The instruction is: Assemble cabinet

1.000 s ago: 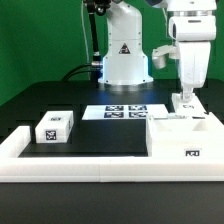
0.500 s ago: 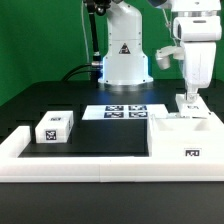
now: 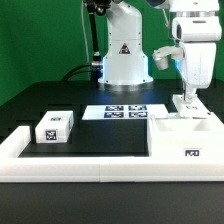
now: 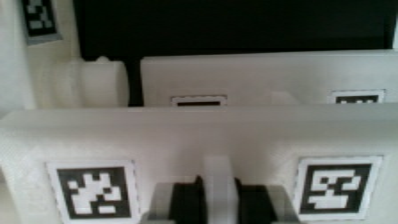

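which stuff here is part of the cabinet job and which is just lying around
Job: large white plastic cabinet box with square compartments; two-finger gripper holding a white tagged panel; small white tagged block.
Lying about: flat white marker board; long low white border rail.

Small white block [image 3: 54, 127] w/ tag is set on black table [image 3: 100, 140], exterior view's left. Marker board [image 3: 125, 111] is laid flat farther back. Low white rail [image 3: 75, 166] is seen nearest.

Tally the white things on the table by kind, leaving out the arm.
cabinet: 1
small tagged block: 1
marker board: 1
border rail: 1
Total: 4
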